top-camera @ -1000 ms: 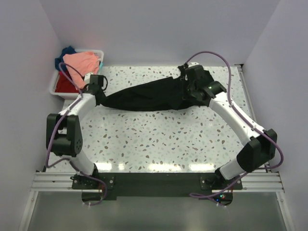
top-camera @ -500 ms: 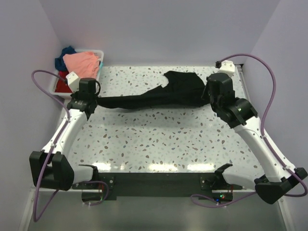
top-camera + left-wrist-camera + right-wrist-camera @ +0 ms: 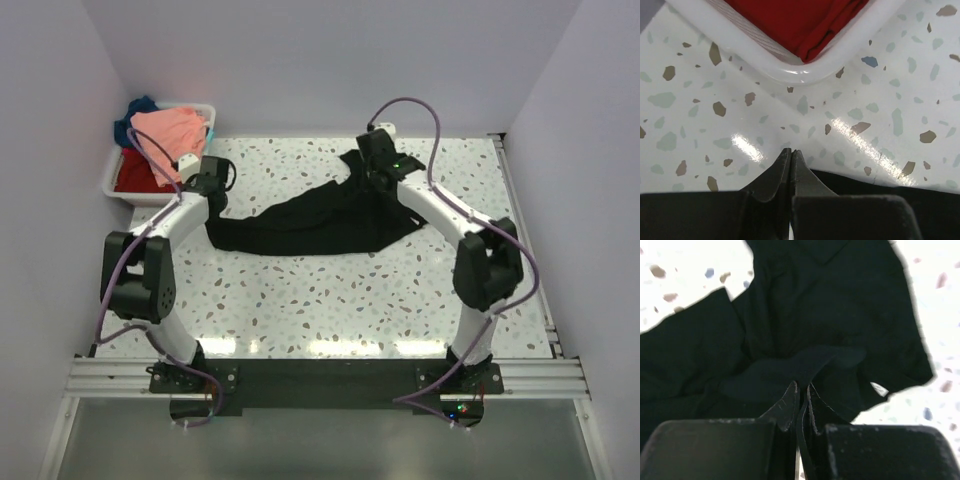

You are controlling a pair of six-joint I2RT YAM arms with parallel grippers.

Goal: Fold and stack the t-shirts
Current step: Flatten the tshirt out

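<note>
Since the black t-shirt (image 3: 320, 222) is gripped at both ends, it lies drawn out on the worktop (image 3: 330, 295) instead of heaped. I read that as the spread-flat step before any fold. Left hand (image 3: 791, 153): fingers pressed together, tips low over the worktop, just short of the white bin (image 3: 805, 75) corner. Black cloth runs up to the flank of one finger but none shows in the seam itself, so a pinch on the hem is my judgement; the top view backs it, with the shirt's left end pulling up to that hand. Right hand (image 3: 802, 386): closed on a raised fold of the same shirt, the rest of the cloth loose beneath it. Long axis runs left-right across the middle of the worktop, left end a bit nearer the arm bases, right end farther back. One flap sticks toward the far edge beside the right hand. The small white scrap at the cloth edge in the right wrist view is probably the neck label, so the collar likely sits toward the right side, not certain. Not flat yet: creases and overlaps along the body. Salmon-pink t-shirt (image 3: 170, 128), red t-shirt (image 3: 130, 175) and dark blue t-shirt (image 3: 137, 106) sit piled in the bin, near the left hand. No stack started.
</note>
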